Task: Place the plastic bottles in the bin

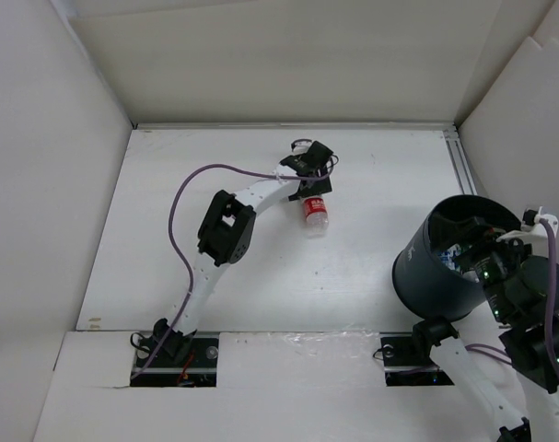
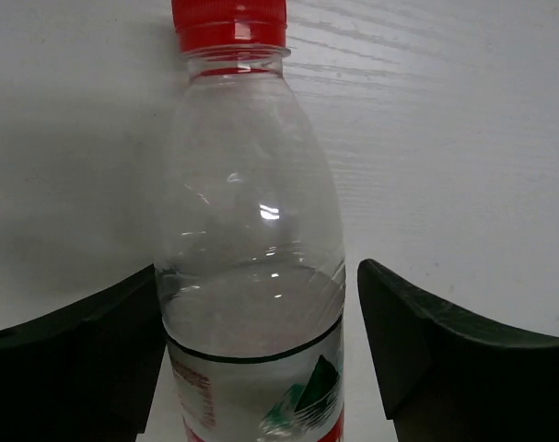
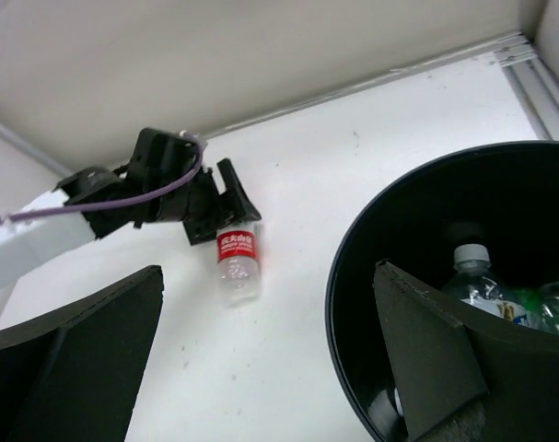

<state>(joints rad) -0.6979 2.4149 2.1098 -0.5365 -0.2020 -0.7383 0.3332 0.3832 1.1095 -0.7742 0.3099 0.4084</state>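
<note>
At the far middle of the worktop (image 1: 168, 239), my left gripper (image 2: 259, 269) is spread around the red-capped bottle (image 2: 251, 212), which lies flat there. One finger looks to be against the bottle's side and the other stands just clear, so nothing is clamped. Over on my right, the right gripper (image 3: 265, 276) hangs spread wide and empty by the rim of the bin (image 3: 353, 267). The bin stands near the worktop's front right, with a white-capped bottle (image 3: 477, 276) inside.
</note>
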